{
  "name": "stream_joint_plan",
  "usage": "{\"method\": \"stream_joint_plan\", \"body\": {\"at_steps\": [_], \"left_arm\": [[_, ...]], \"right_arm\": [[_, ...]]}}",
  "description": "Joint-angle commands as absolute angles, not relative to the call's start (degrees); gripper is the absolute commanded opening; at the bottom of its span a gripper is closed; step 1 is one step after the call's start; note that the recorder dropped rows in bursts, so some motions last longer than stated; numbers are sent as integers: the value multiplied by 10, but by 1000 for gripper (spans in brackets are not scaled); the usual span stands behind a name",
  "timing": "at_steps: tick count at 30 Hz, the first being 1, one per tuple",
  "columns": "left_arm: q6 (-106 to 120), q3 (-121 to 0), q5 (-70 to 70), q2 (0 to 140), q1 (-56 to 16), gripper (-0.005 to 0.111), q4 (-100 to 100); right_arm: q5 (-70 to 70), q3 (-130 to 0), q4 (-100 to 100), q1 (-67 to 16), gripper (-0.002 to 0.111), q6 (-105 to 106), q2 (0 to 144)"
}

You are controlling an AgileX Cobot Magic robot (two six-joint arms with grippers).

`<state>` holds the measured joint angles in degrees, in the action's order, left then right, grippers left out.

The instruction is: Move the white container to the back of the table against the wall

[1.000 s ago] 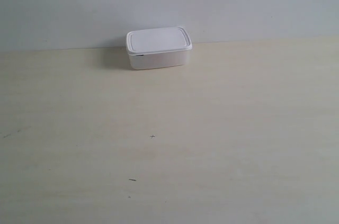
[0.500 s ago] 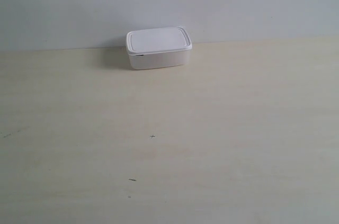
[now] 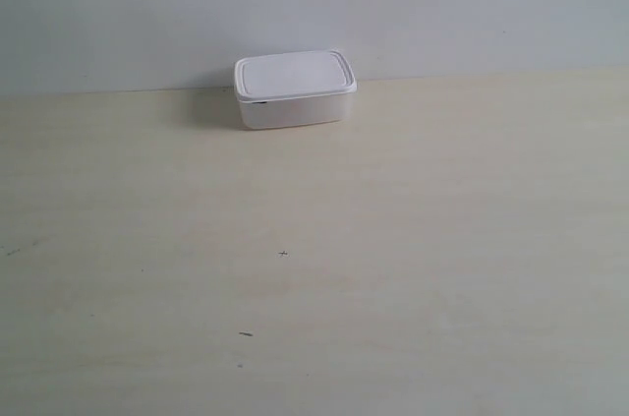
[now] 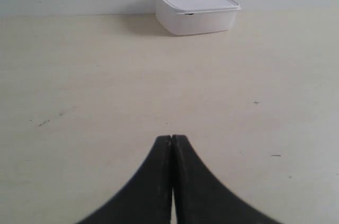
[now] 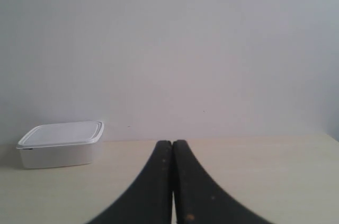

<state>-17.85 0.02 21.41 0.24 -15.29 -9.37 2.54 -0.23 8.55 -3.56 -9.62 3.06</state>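
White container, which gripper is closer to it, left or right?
Too close to call, perhaps right. Both sit well short of the white container: the left gripper faces it across the table, the right gripper has it off to one side.

The white container (image 3: 295, 89) is white with a small dark mark just under the lid's rim, the wall (image 3: 413, 3) behind it an unpatterned pale grey-blue, the tabletop (image 3: 432, 239) pale cream with faint wood grain and a few tiny dark specks (image 3: 283, 254) in front of the container, and the left gripper (image 4: 172, 139) and right gripper (image 5: 172, 143) black.
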Motion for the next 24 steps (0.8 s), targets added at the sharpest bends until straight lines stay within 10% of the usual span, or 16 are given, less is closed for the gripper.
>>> {"method": "stream_joint_plan", "body": {"at_steps": [1,24], "left_arm": [[-167,0,210,0,-151,0,-88],[-167,0,210,0,-151,0,-95]], "right_arm": [[29,0,89,-34,0,-96,27],[29,0,89,-34,0,-96,27]]}}
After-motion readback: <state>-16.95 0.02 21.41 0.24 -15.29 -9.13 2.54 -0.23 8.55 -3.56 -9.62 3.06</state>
